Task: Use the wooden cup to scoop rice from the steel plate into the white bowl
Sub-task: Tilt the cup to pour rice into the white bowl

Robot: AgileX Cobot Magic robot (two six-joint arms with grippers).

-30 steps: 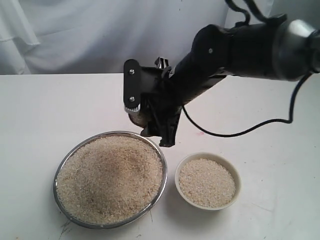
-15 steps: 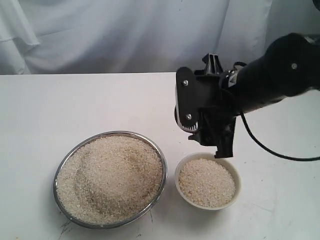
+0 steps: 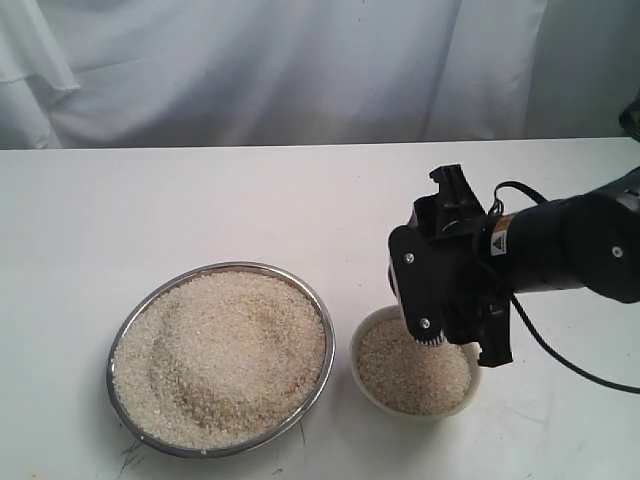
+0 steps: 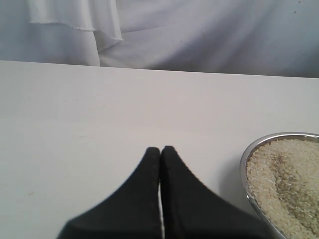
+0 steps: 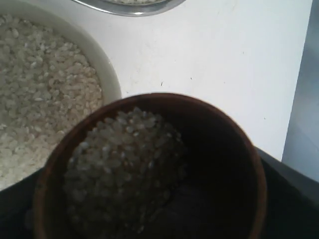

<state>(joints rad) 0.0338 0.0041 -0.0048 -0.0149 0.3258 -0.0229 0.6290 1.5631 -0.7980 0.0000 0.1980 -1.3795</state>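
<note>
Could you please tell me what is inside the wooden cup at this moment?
The wooden cup holds rice, heaped against one side of its inside; the other side shows bare dark wall. The cup's bottom cannot be seen, covered by the grains and deep shadow.

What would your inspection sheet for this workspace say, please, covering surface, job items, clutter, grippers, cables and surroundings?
Surface: white table, faint dark marks in front of the plate.
Job's things: steel plate heaped with rice; white bowl beside it, filled nearly to the rim; wooden cup partly filled with rice.
Clutter: nothing seen.
Grippers: left gripper shut and empty, over bare table beside the plate; right gripper holds the cup at the bowl's far rim.
Cables: black cable trails from the right arm across the table.
Surroundings: white cloth backdrop behind the table.
</note>
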